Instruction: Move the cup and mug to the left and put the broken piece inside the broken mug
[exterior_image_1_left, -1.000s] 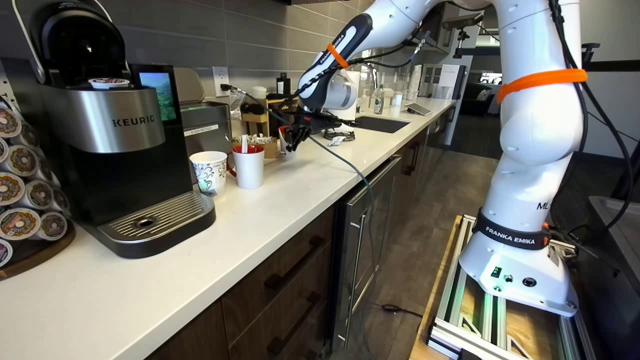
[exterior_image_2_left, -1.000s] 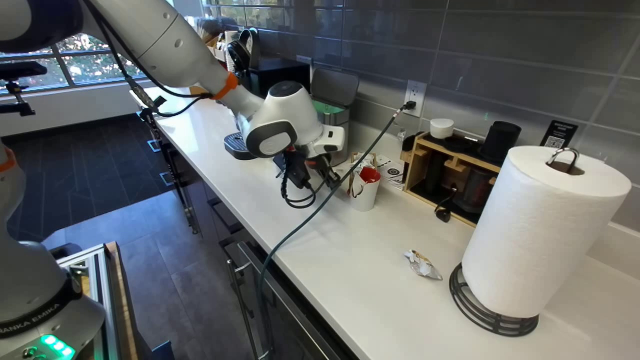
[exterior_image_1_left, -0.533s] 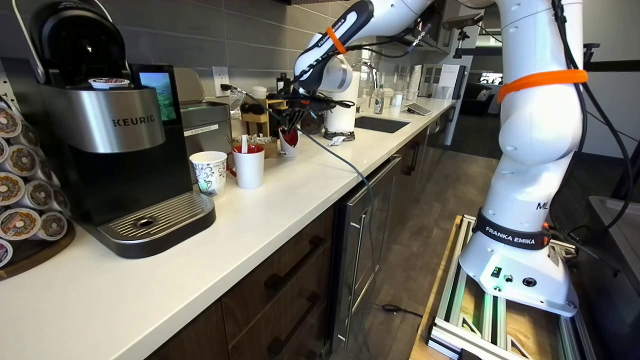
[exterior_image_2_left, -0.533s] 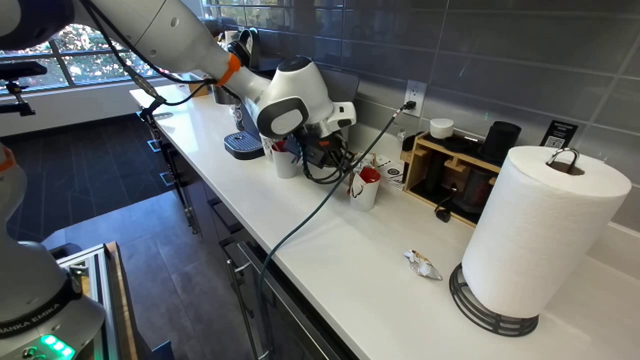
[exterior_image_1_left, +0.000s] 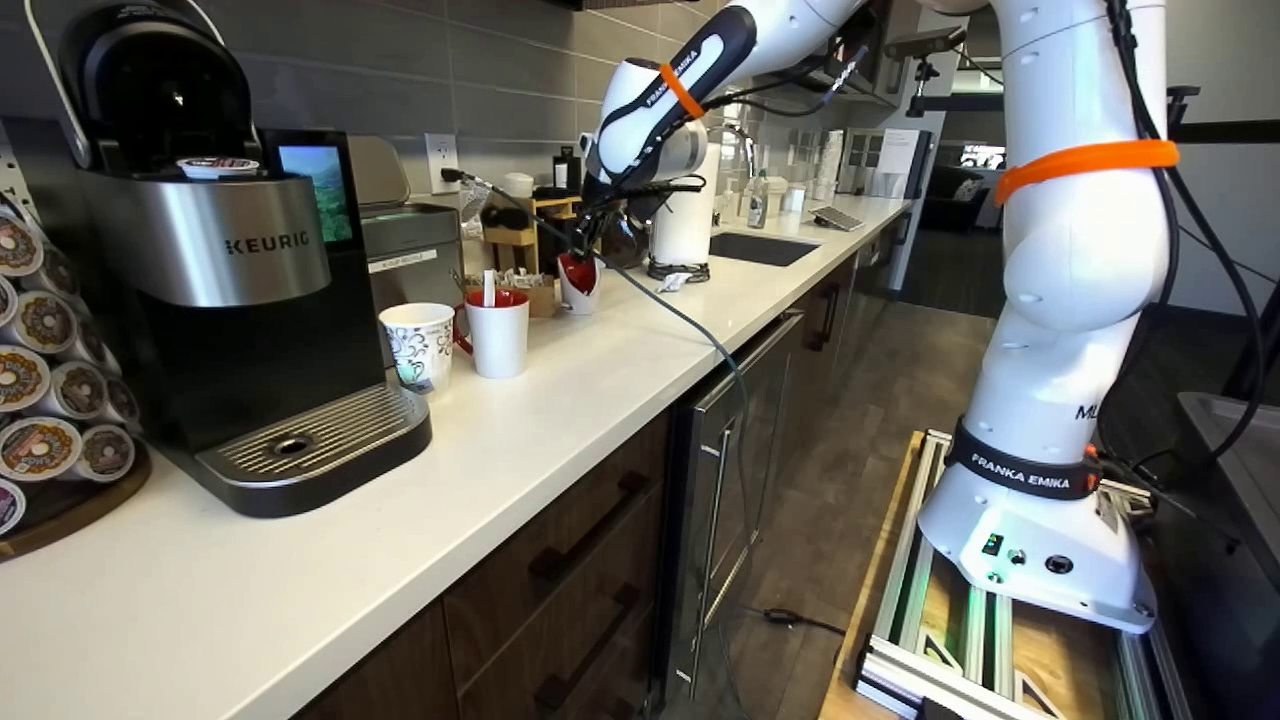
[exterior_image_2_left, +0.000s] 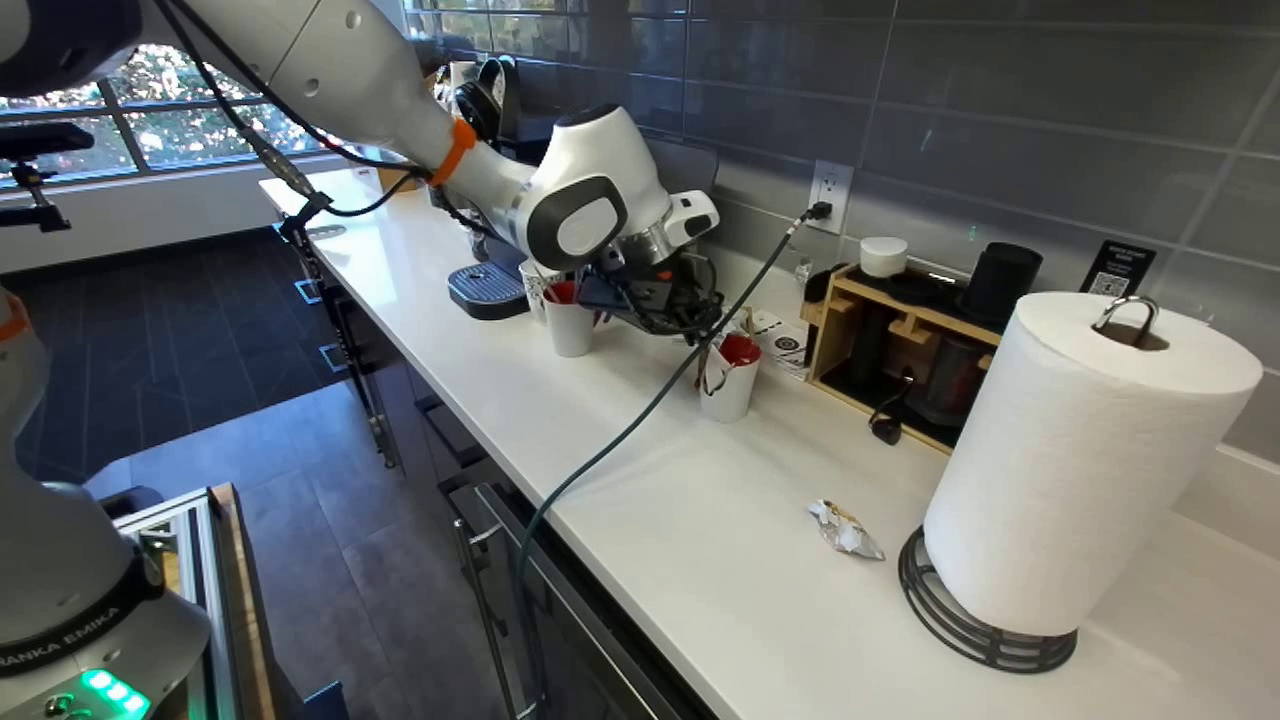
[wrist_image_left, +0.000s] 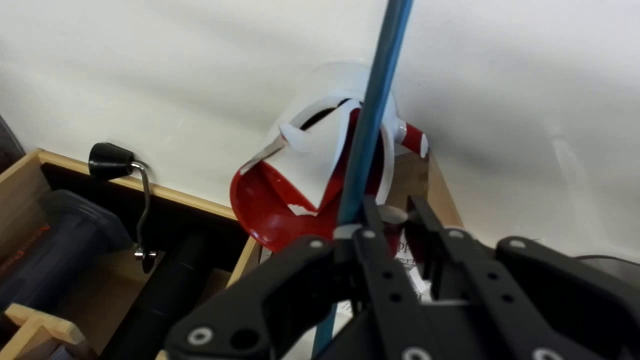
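The gripper (wrist_image_left: 393, 207) pinches a broken piece (wrist_image_left: 393, 216). In the wrist view a cable (wrist_image_left: 376, 100) crosses before the broken mug (wrist_image_left: 285, 222); paper towels (exterior_image_2_left: 1080, 470) stand well apart on the counter (exterior_image_2_left: 720, 560).

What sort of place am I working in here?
Likely a kitchenette or break room: a Keurig coffee machine, stacked coffee pods and a sink set into the long counter suggest it.

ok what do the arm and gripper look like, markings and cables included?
White arm with orange bands, black cables along it, and a black base collar lettered FRANKA EMIKA. The gripper is black, with slim linkages and silvery screw heads.
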